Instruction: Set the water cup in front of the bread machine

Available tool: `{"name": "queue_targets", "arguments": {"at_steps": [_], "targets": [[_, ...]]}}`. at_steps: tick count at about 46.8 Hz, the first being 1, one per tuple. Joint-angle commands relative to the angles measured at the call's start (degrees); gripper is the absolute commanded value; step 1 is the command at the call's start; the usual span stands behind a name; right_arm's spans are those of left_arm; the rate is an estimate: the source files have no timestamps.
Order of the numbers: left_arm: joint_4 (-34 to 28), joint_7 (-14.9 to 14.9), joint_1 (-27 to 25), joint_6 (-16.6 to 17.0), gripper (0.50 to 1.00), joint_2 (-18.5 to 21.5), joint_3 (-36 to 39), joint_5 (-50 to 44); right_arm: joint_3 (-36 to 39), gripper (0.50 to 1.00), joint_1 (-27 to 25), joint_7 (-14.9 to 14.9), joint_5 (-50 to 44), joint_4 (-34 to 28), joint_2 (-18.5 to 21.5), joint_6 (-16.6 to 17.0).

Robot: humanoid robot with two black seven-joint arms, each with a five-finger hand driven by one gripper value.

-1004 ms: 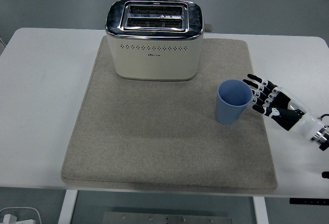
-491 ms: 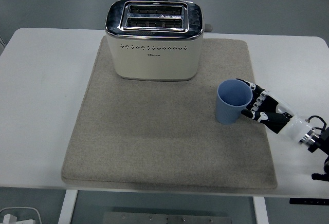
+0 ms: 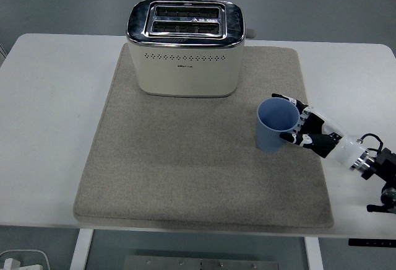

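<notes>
Blue water cup (image 3: pixel 276 124) upright on the grey mat (image 3: pixel 185 177), off to the right of and nearer than the toaster (image 3: pixel 185 47), right hand (image 3: pixel 312 130) pressed against its right side with fingers curling round the wall, so leftward shove needed.
</notes>
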Motion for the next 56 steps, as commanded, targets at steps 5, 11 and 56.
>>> {"name": "queue_targets", "arguments": {"at_steps": [5,11,56], "targets": [[0.01,0.0,0.0,0.01,1.0,0.0,0.0,0.0,-0.02,0.94,0.2,0.0,-0.4,0.25,0.44,0.0],[-0.08,0.0,0.0,0.01,1.0,0.0,0.0,0.0,-0.02,0.94,0.47,0.0,-1.45,0.34,0.97,0.0],[0.01,0.0,0.0,-0.08,1.0,0.0,0.0,0.0,-0.2,0.938,1.35,0.0,-4.61,0.6,2.47,0.0]]}}
